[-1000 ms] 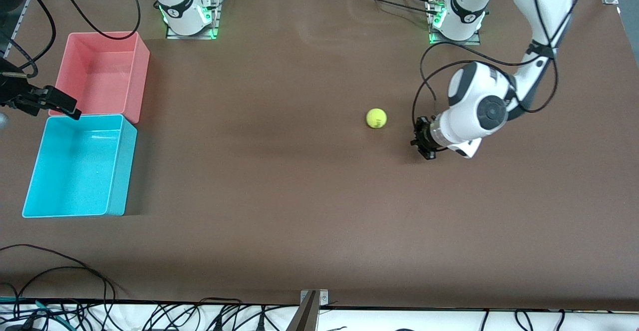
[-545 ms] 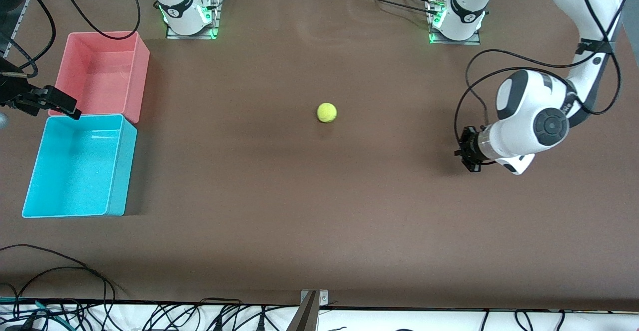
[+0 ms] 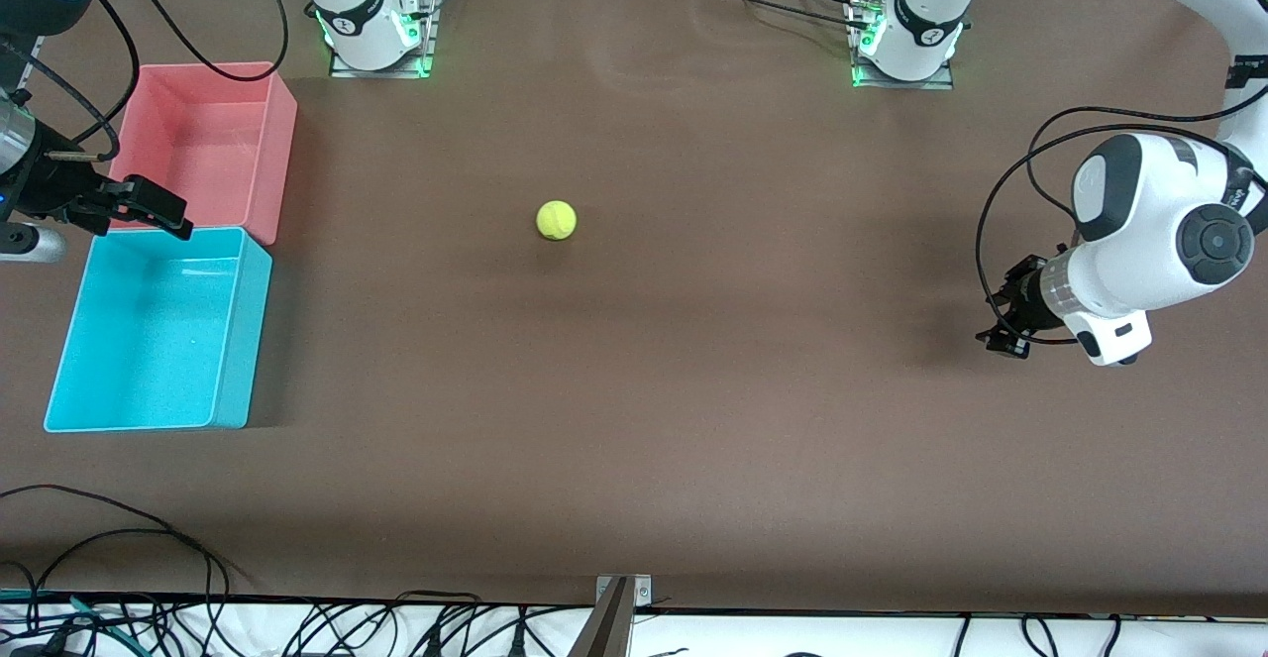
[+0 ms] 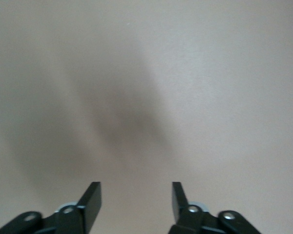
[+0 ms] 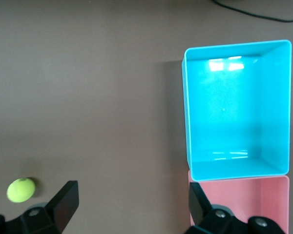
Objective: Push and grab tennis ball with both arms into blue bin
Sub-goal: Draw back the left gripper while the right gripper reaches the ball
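You are mid-push: the tennis ball [image 3: 556,220] is rolling left alone near the centre of the frame, well apart from the left gripper [image 3: 1003,317] at the right edge, whose fingers [image 4: 90,200] are standing apart and empty. Next, the right gripper [image 3: 149,207], fingers apart at the left edge over the seam between both bins, needs to be reaching out and clamping the ball. The blue bin [image 3: 240,340] and pink bin [image 3: 277,162] are both sitting empty.

In the right wrist view we see only a part of the pink rectangular plastic bin [image 5: 244,192]; the frame edge cuts it. The fuzzy yellow-green tennis ball [image 5: 21,189] looks smeared there, its seam unreadable.
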`<state>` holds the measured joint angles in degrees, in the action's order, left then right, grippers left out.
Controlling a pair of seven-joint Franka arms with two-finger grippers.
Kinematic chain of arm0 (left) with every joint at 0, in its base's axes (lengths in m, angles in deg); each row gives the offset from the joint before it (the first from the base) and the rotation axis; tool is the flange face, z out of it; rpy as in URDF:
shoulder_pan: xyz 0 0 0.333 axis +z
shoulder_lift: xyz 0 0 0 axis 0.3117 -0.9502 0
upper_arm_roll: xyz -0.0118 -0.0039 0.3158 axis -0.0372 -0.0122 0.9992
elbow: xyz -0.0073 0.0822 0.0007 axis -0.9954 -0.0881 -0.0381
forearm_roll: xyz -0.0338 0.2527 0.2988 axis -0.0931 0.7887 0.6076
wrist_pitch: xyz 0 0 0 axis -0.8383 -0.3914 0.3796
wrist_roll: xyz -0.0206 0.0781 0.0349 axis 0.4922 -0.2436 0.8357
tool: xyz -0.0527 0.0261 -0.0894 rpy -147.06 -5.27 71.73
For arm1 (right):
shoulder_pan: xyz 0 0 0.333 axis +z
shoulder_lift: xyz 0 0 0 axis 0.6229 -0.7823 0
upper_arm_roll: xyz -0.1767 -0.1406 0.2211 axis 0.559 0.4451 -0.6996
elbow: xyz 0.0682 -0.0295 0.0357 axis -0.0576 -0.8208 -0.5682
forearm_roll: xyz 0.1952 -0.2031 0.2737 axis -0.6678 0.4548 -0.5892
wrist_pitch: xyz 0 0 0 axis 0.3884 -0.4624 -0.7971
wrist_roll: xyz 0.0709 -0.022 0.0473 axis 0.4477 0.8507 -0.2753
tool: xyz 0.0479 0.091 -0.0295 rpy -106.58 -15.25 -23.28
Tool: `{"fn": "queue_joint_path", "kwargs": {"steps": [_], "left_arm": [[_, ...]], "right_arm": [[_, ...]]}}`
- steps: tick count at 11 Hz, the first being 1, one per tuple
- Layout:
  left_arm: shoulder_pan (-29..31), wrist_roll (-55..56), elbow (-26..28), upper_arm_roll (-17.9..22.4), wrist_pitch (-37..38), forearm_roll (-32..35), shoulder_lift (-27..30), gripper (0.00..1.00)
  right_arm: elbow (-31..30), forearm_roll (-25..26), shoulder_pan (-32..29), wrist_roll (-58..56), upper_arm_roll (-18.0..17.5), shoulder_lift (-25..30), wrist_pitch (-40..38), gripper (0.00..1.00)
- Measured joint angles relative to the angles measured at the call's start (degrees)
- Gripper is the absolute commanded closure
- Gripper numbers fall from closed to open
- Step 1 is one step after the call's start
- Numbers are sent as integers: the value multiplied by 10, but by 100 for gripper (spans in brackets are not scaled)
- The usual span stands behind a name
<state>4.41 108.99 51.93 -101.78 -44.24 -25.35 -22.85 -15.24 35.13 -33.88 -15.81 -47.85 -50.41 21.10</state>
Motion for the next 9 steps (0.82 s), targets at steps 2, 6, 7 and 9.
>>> {"fn": "queue_joint_path", "kwargs": {"steps": [2, 6, 7, 9], "left_arm": [[9, -113, -10, 0, 1, 2, 5, 0], [37, -225, -21, -6, 4, 2, 20, 0], [37, -278, -24, -9, 5, 3, 22, 0], [39, -399, -40, -7, 5, 3, 27, 0]], "right_arm": [[-3, 0, 0, -14, 0, 0, -25, 0], [-123, 0, 2, -35, -22, 32, 50, 0], [-200, 0, 2, -35, -29, 67, 109, 0], [-346, 0, 2, -35, -42, 136, 196, 0]]}}
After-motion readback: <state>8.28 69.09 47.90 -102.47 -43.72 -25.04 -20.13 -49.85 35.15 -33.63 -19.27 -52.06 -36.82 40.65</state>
